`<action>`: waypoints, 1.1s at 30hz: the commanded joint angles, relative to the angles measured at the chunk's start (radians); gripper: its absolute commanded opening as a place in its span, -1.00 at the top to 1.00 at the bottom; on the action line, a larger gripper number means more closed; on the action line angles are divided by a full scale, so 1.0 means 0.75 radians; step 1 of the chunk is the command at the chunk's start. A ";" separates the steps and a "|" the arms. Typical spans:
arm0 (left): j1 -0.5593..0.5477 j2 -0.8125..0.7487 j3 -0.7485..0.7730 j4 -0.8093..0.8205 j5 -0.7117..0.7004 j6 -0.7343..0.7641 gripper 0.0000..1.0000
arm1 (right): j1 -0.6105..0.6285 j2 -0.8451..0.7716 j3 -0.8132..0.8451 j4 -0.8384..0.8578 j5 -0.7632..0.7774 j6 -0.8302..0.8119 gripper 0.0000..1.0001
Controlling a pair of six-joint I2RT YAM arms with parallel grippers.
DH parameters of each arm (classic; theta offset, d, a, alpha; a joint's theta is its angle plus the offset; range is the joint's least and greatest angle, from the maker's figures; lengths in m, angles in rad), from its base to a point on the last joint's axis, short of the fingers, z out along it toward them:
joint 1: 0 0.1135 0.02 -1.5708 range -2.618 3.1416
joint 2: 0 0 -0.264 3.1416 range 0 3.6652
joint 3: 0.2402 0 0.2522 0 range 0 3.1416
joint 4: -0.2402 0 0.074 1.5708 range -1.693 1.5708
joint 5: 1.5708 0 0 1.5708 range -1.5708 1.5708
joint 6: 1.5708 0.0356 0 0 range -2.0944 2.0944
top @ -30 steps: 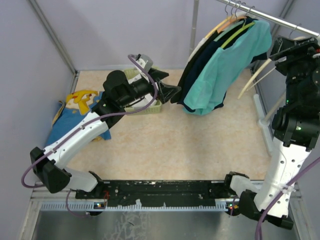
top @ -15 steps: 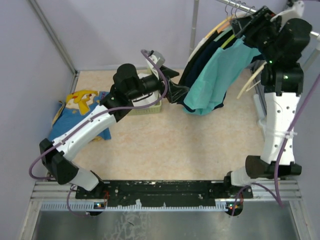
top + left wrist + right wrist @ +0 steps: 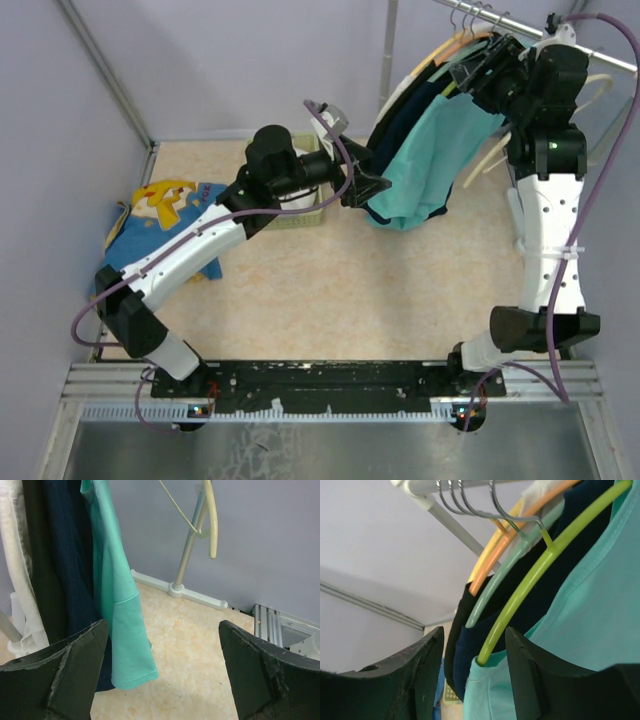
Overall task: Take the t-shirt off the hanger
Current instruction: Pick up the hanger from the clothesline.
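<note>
Left end effector (image 3: 162, 630) is held wide open, with nothing in it, high over the worktop (image 3: 200, 645) and just beside the lower hem of the teal t-shirt (image 3: 120, 605). This t-shirt is the outermost piece on the rack. It hangs straight down, with a navy garment (image 3: 70, 570) close behind it. The cloth is judged to be light, thin and soft, so it will fold and stretch and will not keep its shape. A pull at the hem alone is expected to drag the whole hanger. Higher and farther back, the right end effector (image 3: 475, 632) is seen about half open, its two fingers on either side of the lime-green hanger (image 3: 540, 565), where the collar of the shirt begins. No finger can be seen pressing on it, so nothing is counted as held. The hanger is judged stiff and smooth, and its hook rests on the rail (image 3: 420, 486) among other hooks. A good hold is judged to be the shoulder seam or the collar edge, where the cloth is doubled, while the hanger is steadied.
</note>
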 commanded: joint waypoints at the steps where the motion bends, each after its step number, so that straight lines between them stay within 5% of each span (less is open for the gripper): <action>1: -0.007 -0.014 0.019 0.010 0.000 0.031 -0.94 | 0.002 -0.031 -0.066 0.054 0.013 0.027 -0.04; 18: -0.007 -0.102 -0.045 -0.008 -0.024 0.063 -0.94 | 0.002 -0.055 -0.223 0.249 -0.010 0.123 0.12; 33: -0.007 -0.108 -0.064 0.008 -0.040 0.056 -0.94 | 0.001 -0.066 -0.306 0.353 0.004 0.189 0.57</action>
